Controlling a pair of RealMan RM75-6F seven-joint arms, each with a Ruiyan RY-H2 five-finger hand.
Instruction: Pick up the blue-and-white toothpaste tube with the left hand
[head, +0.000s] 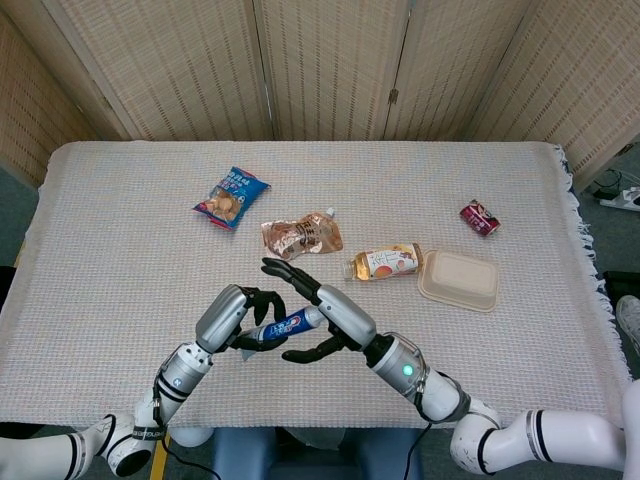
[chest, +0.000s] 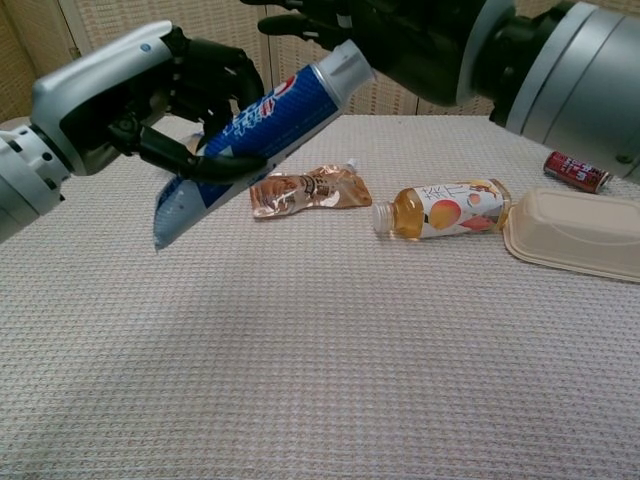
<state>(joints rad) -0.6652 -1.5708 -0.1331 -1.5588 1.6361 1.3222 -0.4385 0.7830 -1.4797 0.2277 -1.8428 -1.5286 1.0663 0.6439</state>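
My left hand (head: 238, 313) (chest: 165, 95) grips the blue-and-white toothpaste tube (head: 284, 326) (chest: 255, 135) and holds it above the table, cap end up and to the right, crimped end tilted down. My right hand (head: 318, 315) (chest: 400, 35) hovers around the tube's white cap with its fingers spread above and below it. Whether the right hand touches the cap I cannot tell.
On the woven cloth (head: 120, 250) lie a blue snack bag (head: 231, 197), a brown pouch (head: 301, 237) (chest: 310, 190), a juice bottle on its side (head: 386, 262) (chest: 445, 209), a beige lidded box (head: 459, 280) (chest: 575, 232) and a red can (head: 479, 218) (chest: 572, 169).
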